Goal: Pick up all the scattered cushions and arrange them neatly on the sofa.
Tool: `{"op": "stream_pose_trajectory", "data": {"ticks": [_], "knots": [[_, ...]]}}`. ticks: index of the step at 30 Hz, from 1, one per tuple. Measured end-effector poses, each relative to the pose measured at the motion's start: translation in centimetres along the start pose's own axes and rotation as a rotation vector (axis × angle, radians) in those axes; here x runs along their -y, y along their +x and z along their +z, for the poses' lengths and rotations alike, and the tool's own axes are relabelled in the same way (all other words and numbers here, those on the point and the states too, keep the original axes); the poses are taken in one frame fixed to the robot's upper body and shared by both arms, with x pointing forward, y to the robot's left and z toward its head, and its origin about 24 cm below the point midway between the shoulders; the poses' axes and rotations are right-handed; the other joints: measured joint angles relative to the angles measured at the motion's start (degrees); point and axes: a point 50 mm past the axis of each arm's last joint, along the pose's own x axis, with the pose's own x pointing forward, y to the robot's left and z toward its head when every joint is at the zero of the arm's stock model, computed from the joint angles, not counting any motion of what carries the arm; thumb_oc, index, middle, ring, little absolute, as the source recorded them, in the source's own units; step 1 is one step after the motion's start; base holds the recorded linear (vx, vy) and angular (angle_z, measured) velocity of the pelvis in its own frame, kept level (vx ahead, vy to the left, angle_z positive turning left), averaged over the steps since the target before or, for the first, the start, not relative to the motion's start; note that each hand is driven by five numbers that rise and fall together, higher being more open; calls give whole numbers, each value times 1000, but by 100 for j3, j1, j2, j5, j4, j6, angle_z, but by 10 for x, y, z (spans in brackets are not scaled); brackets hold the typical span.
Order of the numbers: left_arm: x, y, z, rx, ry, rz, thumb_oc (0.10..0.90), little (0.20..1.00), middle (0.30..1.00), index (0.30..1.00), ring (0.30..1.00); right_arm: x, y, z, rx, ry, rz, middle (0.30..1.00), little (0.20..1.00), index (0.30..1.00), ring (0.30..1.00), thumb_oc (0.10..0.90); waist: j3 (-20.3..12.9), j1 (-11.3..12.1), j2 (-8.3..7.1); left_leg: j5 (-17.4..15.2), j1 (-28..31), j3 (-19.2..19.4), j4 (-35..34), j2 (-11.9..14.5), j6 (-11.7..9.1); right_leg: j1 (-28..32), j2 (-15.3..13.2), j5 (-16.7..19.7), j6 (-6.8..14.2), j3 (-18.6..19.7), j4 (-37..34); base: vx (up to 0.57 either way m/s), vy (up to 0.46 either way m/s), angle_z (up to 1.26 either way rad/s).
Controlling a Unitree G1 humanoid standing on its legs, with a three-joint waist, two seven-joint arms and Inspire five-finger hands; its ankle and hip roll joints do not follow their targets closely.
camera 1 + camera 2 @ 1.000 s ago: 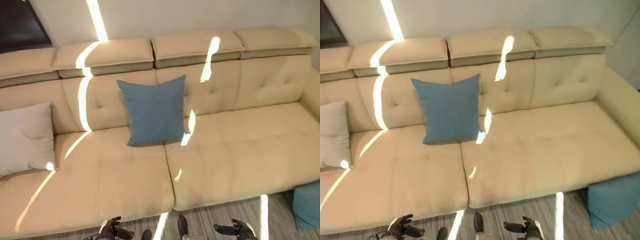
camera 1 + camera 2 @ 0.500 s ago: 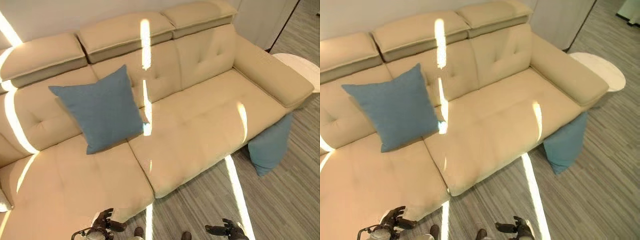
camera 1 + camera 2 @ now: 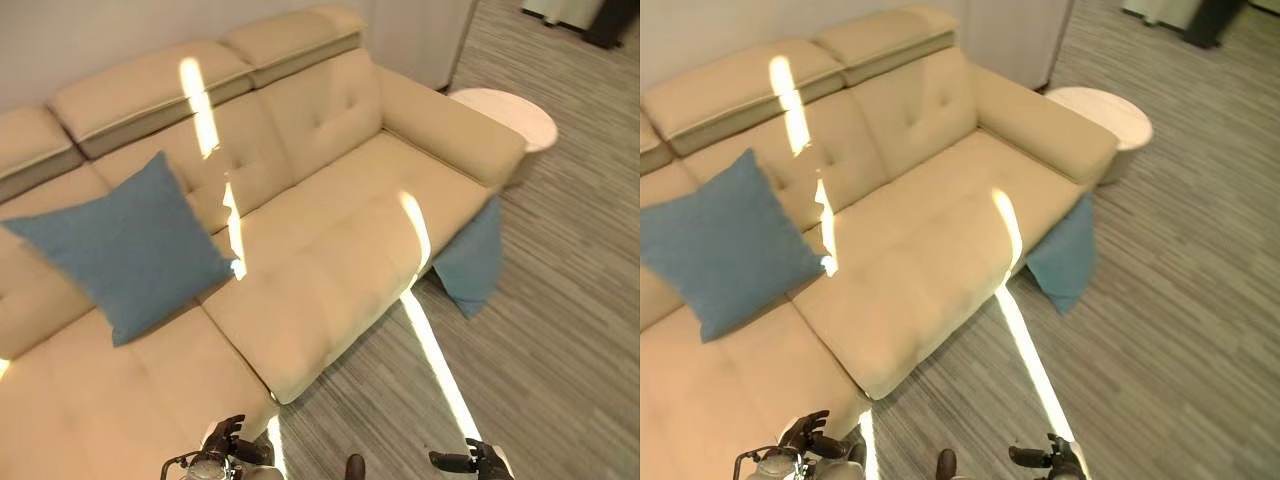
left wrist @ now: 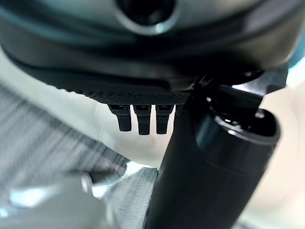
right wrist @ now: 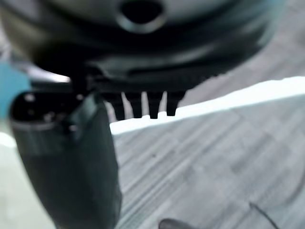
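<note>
A blue cushion leans upright against the backrest of the beige sofa, on its left part. A second blue cushion stands on the floor, propped against the sofa's front right corner under the armrest. My left hand hangs low in front of the sofa's front edge, fingers relaxed and holding nothing. My right hand hangs over the striped floor, well short of the floor cushion, also open with nothing in it.
A round white side table stands beside the sofa's right armrest. Grey striped flooring spreads out to the right and front. Strips of sunlight cross the seat and floor.
The camera has swung to the right: the sofa and blue cushion slid left in view, the white cushion left the picture, and the side table and more floor came in. Both hands stay low.
</note>
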Motion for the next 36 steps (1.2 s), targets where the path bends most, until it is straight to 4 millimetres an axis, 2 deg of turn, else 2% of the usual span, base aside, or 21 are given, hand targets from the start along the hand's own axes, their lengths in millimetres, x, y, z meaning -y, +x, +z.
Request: {"op": "stream_pose_trajectory", "data": {"ticks": [1, 2, 4, 5, 6, 8, 9, 11, 13, 14, 15, 17, 20, 21, 26, 27, 29, 30, 31, 35, 36], "knots": [[1, 1, 6, 16, -1, 1, 800, 900, 900, 900, 900, -4, 0, 0, -9, -5, 12, 900, 900, 900, 900, 800, 53, -29, -52, 36, 13, 203, 10, -83, -34, -196, -8, 134, 185, 302, 55, -63, 141, -147], [0, 1, 7, 22, 1, 5, 800, 900, 900, 900, 900, -7, -1, 1, -10, -4, 19, 900, 900, 900, 900, 800, 64, 29, -79, -8, 8, 378, 9, -89, 38, -282, -15, 138, 195, 370, 82, -115, 125, -133], [-6, 3, 18, 55, 26, 22, 800, 900, 900, 900, 900, -18, -3, 2, -12, -1, 45, 900, 900, 900, 900, 800, 160, 73, -245, -5, -6, 1027, 40, -98, 104, -516, -71, 503, 210, 440, 39, -123, 114, -154], [-10, 4, 21, 63, 31, 33, 800, 900, 900, 900, 900, -26, -4, 5, -5, 1, 63, 900, 900, 900, 900, 800, 183, 100, -369, -18, -17, 1281, 31, -106, 133, -600, -92, 446, 340, 190, 17, -150, 46, -137], [-13, 5, 25, 72, 37, 41, 800, 900, 900, 900, 900, -31, -6, 0, -17, -8, 77, 900, 900, 900, 900, 800, 194, 26, -438, -49, -71, 1421, 110, -105, 214, -666, -171, 303, 296, -44, 71, -151, 45, -87], [-15, 5, 31, 99, 45, 44, 800, 900, 900, 900, 900, -36, -9, -9, -46, -21, 93, 900, 900, 900, 900, 800, 199, 95, -486, -75, -106, 1752, 178, -42, 255, -1030, -282, 34, 490, -493, 570, -115, -6, -74], [-17, 5, 31, 103, 46, 47, 800, 900, 900, 900, 900, -39, -10, -10, -51, -23, 97, 900, 900, 900, 900, 800, 218, 107, -458, -74, -101, 1951, 181, 48, 260, -1222, -363, -105, 480, -870, 905, -117, -46, -105], [-17, 5, 32, 105, 46, 47, 800, 900, 900, 900, 900, -38, -10, -13, -59, -24, 93, 900, 900, 900, 900, 800, 292, 166, -256, -75, -39, 2196, 182, 304, 263, -1301, -601, -304, 512, -1854, 1453, -64, -57, -83], [-21, 5, 28, 92, 49, 58, 800, 900, 900, 900, 900, -35, -11, -18, -72, -31, 87, 900, 900, 900, 900, 800, 292, 222, -252, -108, 32, 2335, 170, 385, 231, -1184, -791, -470, 592, -2049, 1787, -13, -58, -50], [-27, 4, 21, 73, 54, 71, 800, 900, 900, 900, 900, -36, -13, -28, -94, -41, 89, 900, 900, 900, 900, 800, 264, 218, -363, -109, 117, 2378, 182, 346, 150, -844, -939, -449, 584, -2082, 1591, 17, -128, -30], [-27, 4, 16, 52, 52, 73, 800, 900, 900, 900, 900, -34, -13, -28, -93, -45, 85, 900, 900, 900, 900, 800, 275, 245, -343, -142, 145, 2357, 215, 335, 80, -677, -843, -409, 272, -2061, 1291, 53, -131, -19], [-22, 3, 8, 27, 48, 61, 800, 900, 900, 900, 900, -28, -12, -33, -102, -51, 73, 900, 900, 900, 900, 800, 233, 181, -168, -111, 215, 2163, 291, 516, 102, -387, -537, -270, 141, -1986, 861, 81, -186, -22], [-15, -2, -11, -21, 39, 44, 800, 900, 900, 900, 900, -27, -12, -32, -93, -48, 69, 900, 900, 900, 900, 800, 46, 271, -162, -177, 119, 1936, 674, 698, 0, 24, -271, 50, -25, -1722, 98, 49, -197, -52], [-3, -1, -6, -8, 25, 18, 800, 900, 900, 900, 900, -19, -12, -37, -104, -46, 52, 900, 900, 900, 900, 800, -59, 162, -25, -11, -10, 1700, 869, 769, -291, 21, -137, 57, -50, -1743, -16, 38, -309, 12], [-5, 3, 11, 34, 33, 7, 800, 900, 900, 900, 900, -20, -12, -38, -109, -10, 51, 900, 900, 900, 900, 800, 33, 163, -229, 172, -638, 1429, 2351, 806, -636, 237, -150, -10, -292, -1616, -131, 35, -118, -7], [-5, 3, 13, 39, 35, 3, 800, 900, 900, 900, 900, -17, -12, -38, -111, -14, 43, 900, 900, 900, 900, 800, 22, 177, -224, 121, -745, 1364, 2527, 788, -625, 254, -150, -5, -329, -1601, -131, 114, -89, -36], [1, 3, 14, 42, 34, -11, 800, 900, 900, 900, 900, -12, -10, -38, -107, -20, 31, 900, 900, 900, 900, 800, -1, 101, -163, 14, -843, 1293, 2425, 634, -565, 231, -121, -85, -453, -1572, -130, 185, -112, -18], [5, 3, 18, 51, 46, -22, 800, 900, 900, 900, 900, -12, -10, -37, -108, -19, 30, 900, 900, 900, 900, 800, 16, 76, -191, -15, -915, 1150, 2281, 444, -525, 205, -161, -109, -488, -1560, -130, 194, -61, 18], [11, 4, 25, 69, 65, -44, 800, 900, 900, 900, 900, -13, -11, -43, -135, -25, 32, 900, 900, 900, 900, 800, 62, 68, -271, -28, -969, 1092, 1647, 81, -455, 158, -235, -119, -502, -1569, -130, 185, -31, 16], [13, 4, 24, 63, 72, -54, 800, 900, 900, 900, 900, -13, -12, -47, -158, -30, 32, 900, 900, 900, 900, 800, 65, 86, -261, 36, -970, 1095, 477, -135, -527, 149, -90, -118, -504, -1471, -130, 166, -23, -14], [13, 5, 26, 65, 71, -53, 800, 900, 900, 900, 900, -11, -12, -46, -155, -30, 27, 900, 900, 900, 900, 800, 52, 140, -188, 69, -1012, 1107, 304, -124, -569, 110, -30, -118, -505, -1389, -131, 408, 3, -76]]}}
